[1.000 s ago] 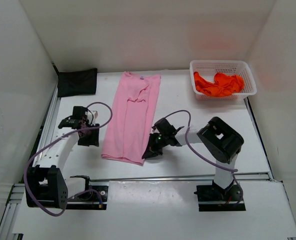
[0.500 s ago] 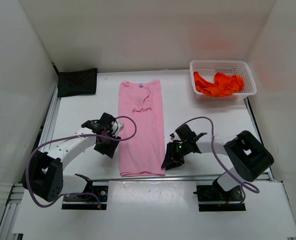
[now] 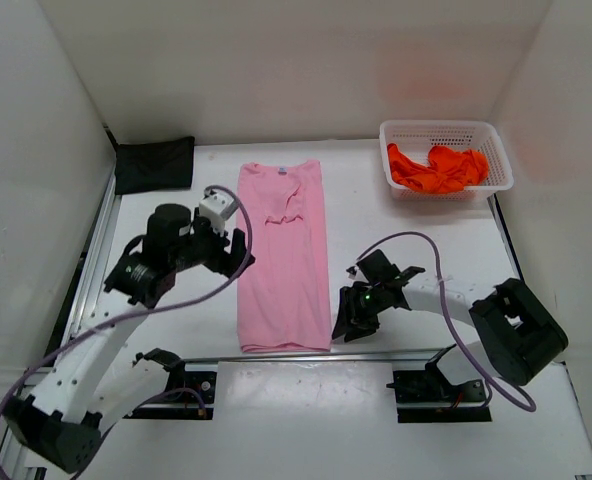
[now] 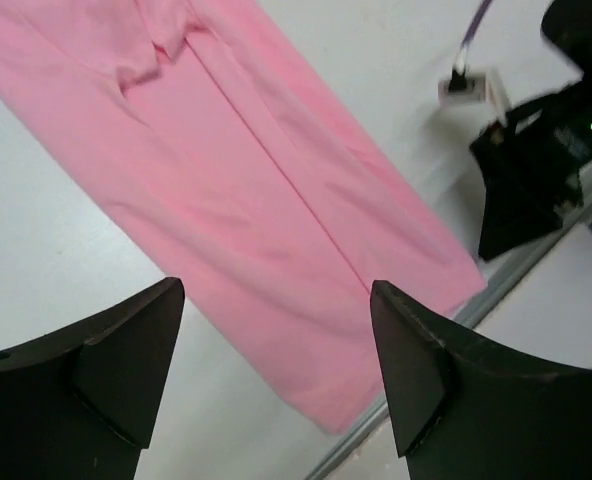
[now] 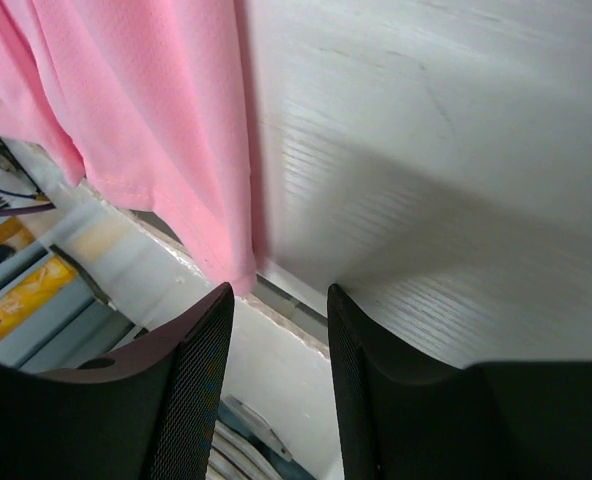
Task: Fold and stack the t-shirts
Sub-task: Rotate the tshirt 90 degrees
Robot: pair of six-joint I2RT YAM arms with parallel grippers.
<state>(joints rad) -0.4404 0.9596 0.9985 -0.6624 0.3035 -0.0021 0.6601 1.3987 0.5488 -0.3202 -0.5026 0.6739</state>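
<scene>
The light pink t-shirt (image 3: 281, 255) lies flat as a long narrow strip, its hem at the table's near edge. My left gripper (image 3: 238, 248) hangs open above the strip's left edge, holding nothing; in the left wrist view its jaws (image 4: 276, 290) frame the pink t-shirt (image 4: 276, 190) from well above. My right gripper (image 3: 348, 325) sits low beside the hem's right corner. It is open and empty (image 5: 279, 292), with the pink cloth (image 5: 146, 100) just ahead of its left finger. A folded black t-shirt (image 3: 154, 163) lies at the back left. The orange-red t-shirt (image 3: 438, 168) is crumpled in the basket.
The white mesh basket (image 3: 496, 150) stands at the back right corner. A metal rail (image 3: 376, 352) runs along the table's near edge right under the right gripper. White walls close in the left, back and right sides.
The pink t-shirt was pulled toward the near edge and straightened. The right gripper then let go of the hem corner and opened. The left gripper rose off the table and opened wider.
</scene>
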